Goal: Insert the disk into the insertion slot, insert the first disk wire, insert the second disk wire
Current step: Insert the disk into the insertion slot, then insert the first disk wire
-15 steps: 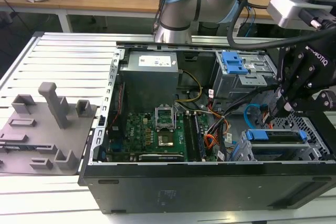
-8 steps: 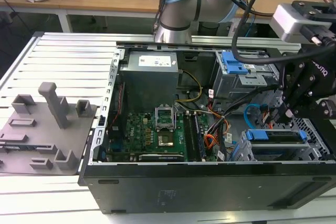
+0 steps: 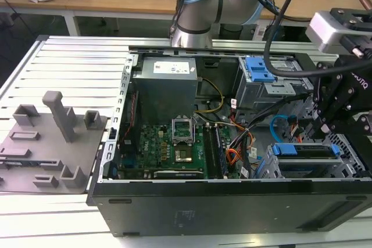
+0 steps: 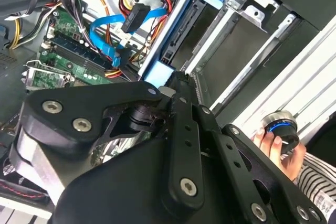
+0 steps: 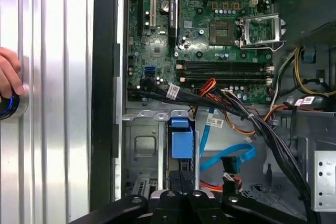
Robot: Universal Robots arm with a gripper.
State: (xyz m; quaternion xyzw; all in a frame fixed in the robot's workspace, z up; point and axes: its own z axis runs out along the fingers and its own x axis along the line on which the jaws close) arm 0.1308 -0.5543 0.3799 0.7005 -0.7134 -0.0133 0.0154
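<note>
On the slatted metal table (image 3: pixel 75 56), the pincer (image 5: pixel 181 181), closed narrow, meets the disk (image 5: pixel 181 142) in the insertion slot (image 3: pixel 272 166).

Slatted table (image 3: pixel 70 62) — computer case (image 3: pixel 232 207), grey fixture (image 3: pixel 52 143)

We find the insertion slot (image 3: pixel 347 158) crowded on 1 side: the second disk wire (image 3: pixel 280 125) loops just beside it, with the orange cable (image 3: pixel 232 156) beyond. The taller grey cage (image 3: pixel 273 91) stands near it. Above it the case (image 3: pixel 232 207) lies open, and the gripper (image 3: pixel 318 130) hangs there.
</note>
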